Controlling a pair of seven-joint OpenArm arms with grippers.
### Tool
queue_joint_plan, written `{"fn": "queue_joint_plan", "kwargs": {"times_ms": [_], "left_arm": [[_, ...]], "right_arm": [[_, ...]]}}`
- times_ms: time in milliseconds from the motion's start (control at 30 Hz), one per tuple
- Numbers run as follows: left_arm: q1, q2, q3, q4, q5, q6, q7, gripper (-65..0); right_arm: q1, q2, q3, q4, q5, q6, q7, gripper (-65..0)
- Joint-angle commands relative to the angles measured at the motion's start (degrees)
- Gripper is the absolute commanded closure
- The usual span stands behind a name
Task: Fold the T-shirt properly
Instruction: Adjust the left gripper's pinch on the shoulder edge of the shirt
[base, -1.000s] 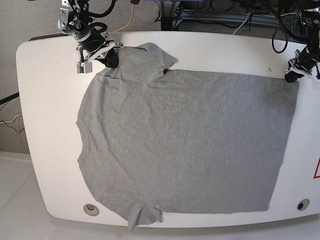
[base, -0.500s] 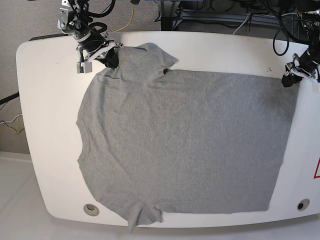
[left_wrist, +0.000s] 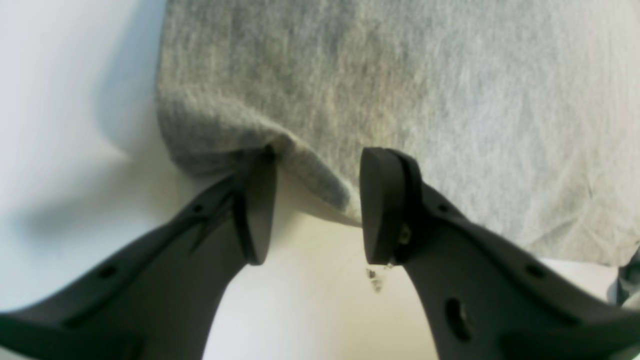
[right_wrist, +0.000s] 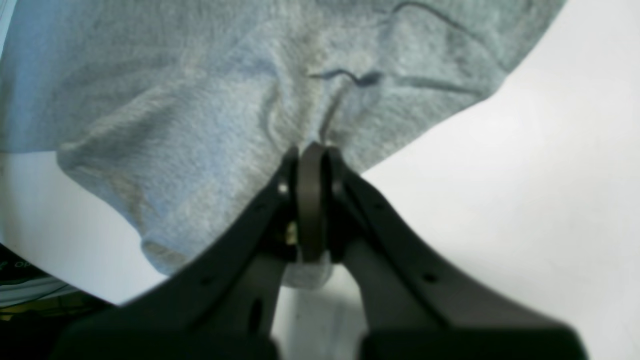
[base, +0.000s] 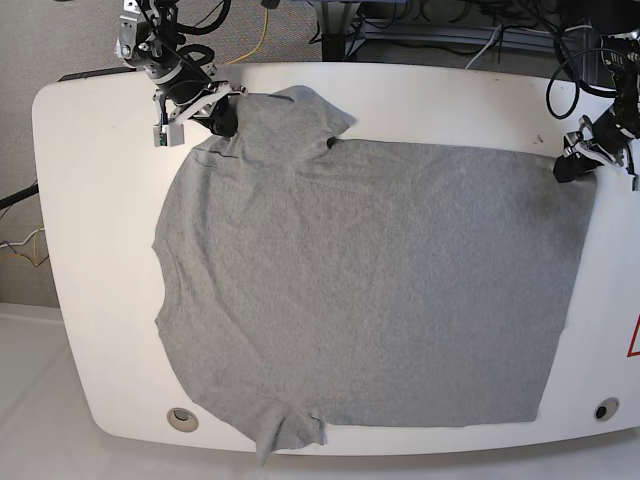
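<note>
No readable text, brand or number anywhere, only a cut-off red triangular sign (base: 634, 338) on the white table (base: 100, 200), at about 3 o'clock, contents illegible

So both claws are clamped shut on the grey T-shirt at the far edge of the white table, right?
Not quite. Only the right claw is clamped shut on the T-shirt. The left wrist view shows the left claw open, its jaws apart around the shirt's corner. Both are at the far edge of the white table.
</note>
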Motion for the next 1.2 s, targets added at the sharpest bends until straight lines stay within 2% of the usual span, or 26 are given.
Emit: {"fn": "queue_joint_plan", "kwargs": {"times_ms": [0, 233, 500, 767, 1167], "left_arm": [[-0.33, -0.87, -0.03, 0.54, 1.08, 0.74, 0.88, -29.5], [0.26, -0.73, -2.06, 4.99, 1.16, -0.17, 1.42, -31.2], [1.3, -0.86, -4.68, 10.11, 3.02, -0.84, 1.99, -29.4], [0.66, -1.05, -3.45, 7.71, 4.71, 0.19, 1.74, -32.3], [-0.82, -0.63, -1.45, 0.21, 2.3, -0.28, 0.04, -35.0]], "right_arm": [[0.01, 0.37, 0.12, 0.55, 0.28, 0.28, 0.32, -0.2], [0.08, 0.38, 0.2, 0.5, 0.11, 0.21, 0.34, 0.0], [0.21, 0.36, 0.23, 0.52, 0.23, 0.17, 0.32, 0.0], [0.08, 0.29, 0.2, 0.7, 0.33, 0.36, 0.49, 0.0], [0.18, 0.33, 0.03, 0.44, 0.32, 0.45, 0.57, 0.0]]}}
